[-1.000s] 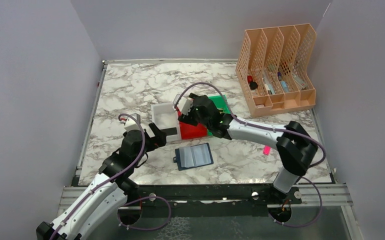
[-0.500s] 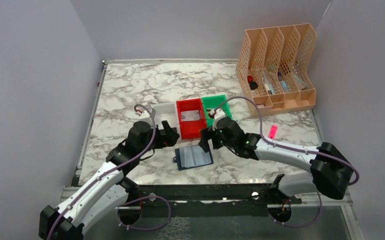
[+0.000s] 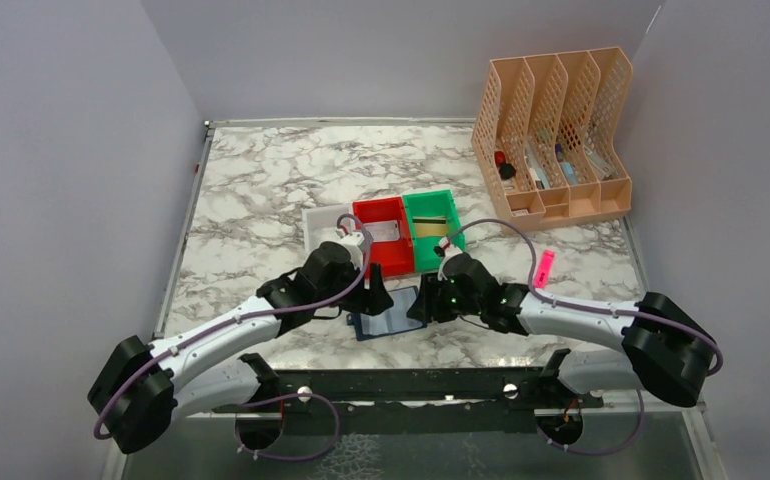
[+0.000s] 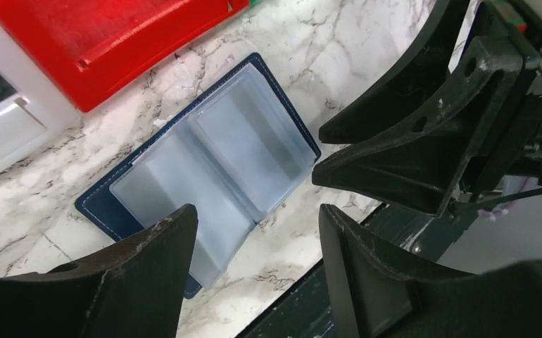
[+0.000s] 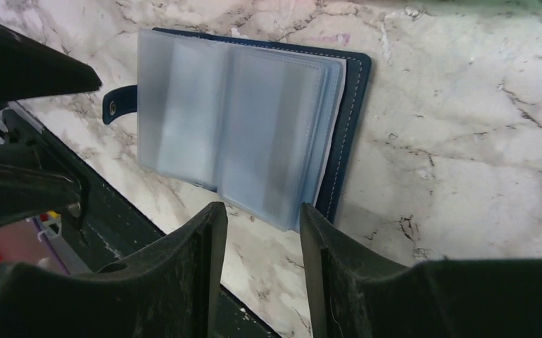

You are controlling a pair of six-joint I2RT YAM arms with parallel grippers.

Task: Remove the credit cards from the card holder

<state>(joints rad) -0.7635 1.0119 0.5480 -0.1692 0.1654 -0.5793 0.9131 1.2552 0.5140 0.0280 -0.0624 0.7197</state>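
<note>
The navy card holder [image 3: 389, 320] lies open on the marble near the front edge, its pale-blue sleeves facing up. It fills the left wrist view [image 4: 212, 155] and the right wrist view [image 5: 233, 120], and I cannot make out a card in its sleeves. My left gripper [image 3: 377, 300] hovers open and empty over its left side [image 4: 257, 274]. My right gripper [image 3: 417, 306] hovers open and empty at its right edge [image 5: 257, 271]. A silvery-grey card [image 3: 386, 232] lies in the red bin [image 3: 399, 258] and a tan-gold card [image 3: 428, 230] in the green bin [image 3: 453, 213].
A white bin [image 3: 316, 225] stands left of the red one, just behind the card holder. A pink stick [image 3: 543, 265] lies on the right. A peach file organizer [image 3: 556, 135] stands at the back right. The table's metal front rail [image 3: 411, 378] is close below the card holder.
My right gripper has come from over the red bin down to the card holder's right edge. My left gripper has moved from beside the white bin to the holder's left side.
</note>
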